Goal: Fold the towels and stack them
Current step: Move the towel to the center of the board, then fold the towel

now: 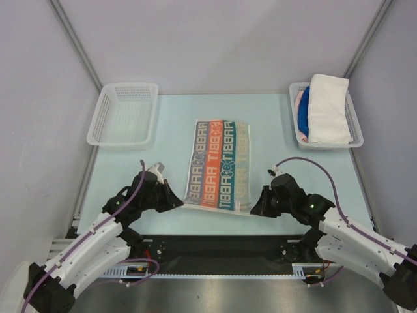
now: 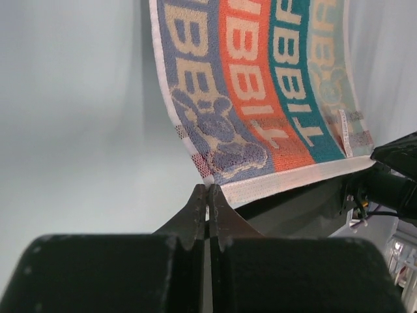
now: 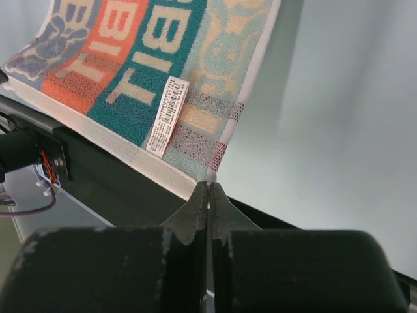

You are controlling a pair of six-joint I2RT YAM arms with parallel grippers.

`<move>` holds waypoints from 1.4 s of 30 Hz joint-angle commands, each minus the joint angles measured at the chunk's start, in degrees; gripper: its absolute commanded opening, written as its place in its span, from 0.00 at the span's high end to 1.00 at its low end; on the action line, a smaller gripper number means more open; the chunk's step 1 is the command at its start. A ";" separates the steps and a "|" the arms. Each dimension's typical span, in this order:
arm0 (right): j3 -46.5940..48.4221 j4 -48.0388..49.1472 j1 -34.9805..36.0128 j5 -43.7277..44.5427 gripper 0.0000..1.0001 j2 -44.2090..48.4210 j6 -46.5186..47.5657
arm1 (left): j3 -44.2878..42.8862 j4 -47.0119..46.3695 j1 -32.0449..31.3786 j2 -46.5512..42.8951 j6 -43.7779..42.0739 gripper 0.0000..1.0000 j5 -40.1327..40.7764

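Striped towel [image 1: 218, 163]: lies spread in the middle of the table [image 1: 273, 130], long side running away from the arms; four lengthwise bands, grey-blue, orange, teal and pale green, each with cream RABBIT lettering

Near hem: white, pulled taut between the two arms at the table's near edge, with the far part of the cloth flat on the table

Left fingers [image 1: 179, 203]: pressed together on the near left corner of the striped towel; the left wrist view shows the tips [image 2: 208, 190] pinching the white hem just below the grey-blue band [image 2: 215, 124]

Right fingers [image 1: 255, 210]: closed on the near right corner of the same towel; in the right wrist view the tips [image 3: 208, 186] nip the hem beside the pale green band [image 3: 221, 52]

Sewn label [image 3: 166, 114]: small white barcode tag on the pale green band, beside the teal, close to the right-hand corner

Left basket [image 1: 124, 114]: white plastic mesh, at the far left of the table, well apart from the striped towel

Right basket [image 1: 357, 127]: white plastic mesh, at the far right of the table

White towel [image 1: 328, 107]: folded, lying lengthwise in the right basket, on top of the others

Blue towel [image 1: 303, 119]: bunched along the left side of the right basket, beside the white towel

Pink towel [image 1: 300, 98]: only an edge shows, just beyond the blue towel
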State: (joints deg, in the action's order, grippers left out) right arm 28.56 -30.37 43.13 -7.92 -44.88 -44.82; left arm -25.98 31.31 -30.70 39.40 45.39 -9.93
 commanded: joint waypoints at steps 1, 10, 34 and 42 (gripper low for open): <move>-0.17 -4.61 2.91 3.00 1.00 2.08 -3.95 | -0.74 3.31 -1.29 -1.78 1.37 1.00 0.53; 2.73 -10.05 19.87 12.84 1.00 0.76 -12.83 | -3.55 13.77 -2.96 -8.45 2.16 1.00 0.53; 4.67 -5.94 5.41 10.24 1.00 -4.77 -1.09 | -7.59 0.72 -3.58 7.15 -2.75 0.93 1.76; 6.07 7.25 -7.00 2.92 1.00 -17.59 5.44 | -13.65 -12.41 -3.49 24.40 -3.02 0.92 2.73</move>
State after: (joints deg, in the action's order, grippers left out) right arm 32.84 -29.61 38.83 -1.15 -59.59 -44.42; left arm -35.09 27.66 -34.48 60.23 43.83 -8.84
